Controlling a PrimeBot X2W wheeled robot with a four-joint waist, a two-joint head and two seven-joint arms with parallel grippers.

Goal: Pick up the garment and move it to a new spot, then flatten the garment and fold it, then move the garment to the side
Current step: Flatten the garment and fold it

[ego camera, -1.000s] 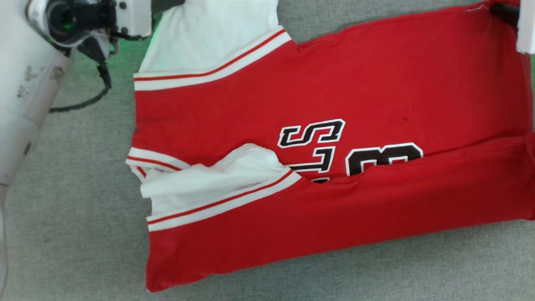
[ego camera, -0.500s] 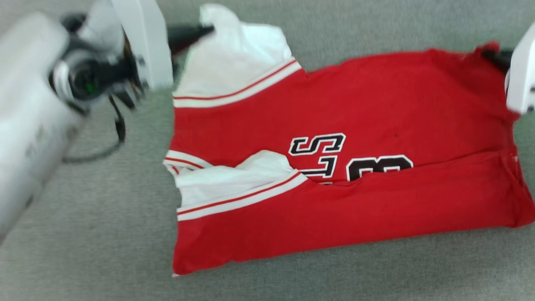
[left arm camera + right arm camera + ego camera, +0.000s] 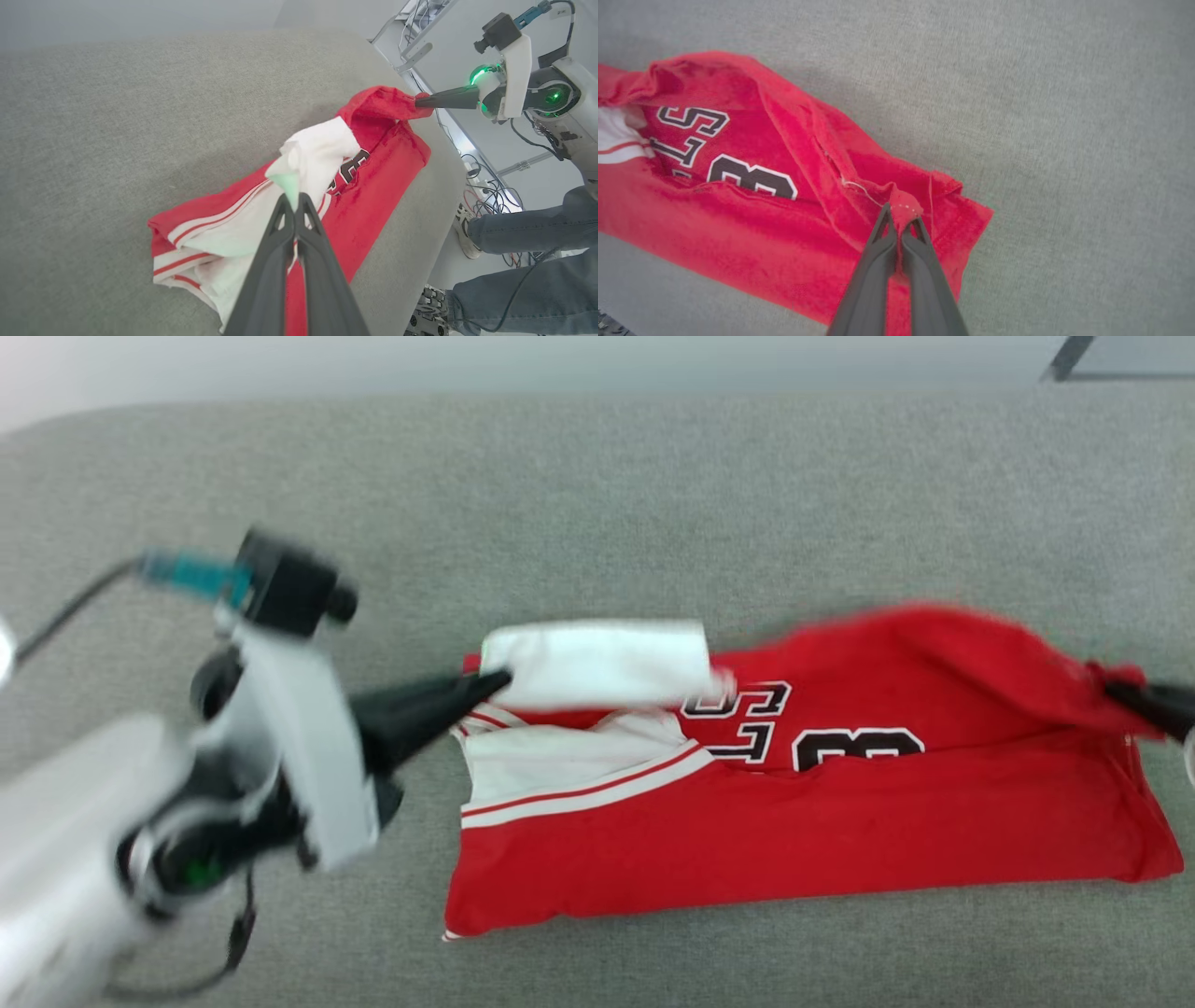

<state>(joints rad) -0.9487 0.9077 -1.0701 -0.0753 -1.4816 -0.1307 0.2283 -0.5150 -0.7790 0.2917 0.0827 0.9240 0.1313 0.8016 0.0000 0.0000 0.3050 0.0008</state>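
The garment (image 3: 794, 840) lies mid-counter (image 3: 653, 504), its near half folded over. The left claw (image 3: 493, 681) pinches the far white sleeve (image 3: 597, 663) and the right claw (image 3: 1120, 693) pinches the far hem corner (image 3: 906, 207). Both are raised, probably to fold that edge nearward, though the head view is blurred.

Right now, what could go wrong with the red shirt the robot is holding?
1. The right gripper pinches just a tiny tuft of the garment at its hem, so the cloth might slip out mid-fold.
2. The left gripper grips the white sleeve by its tip alone, so the sleeve may bunch up instead of lying flat.
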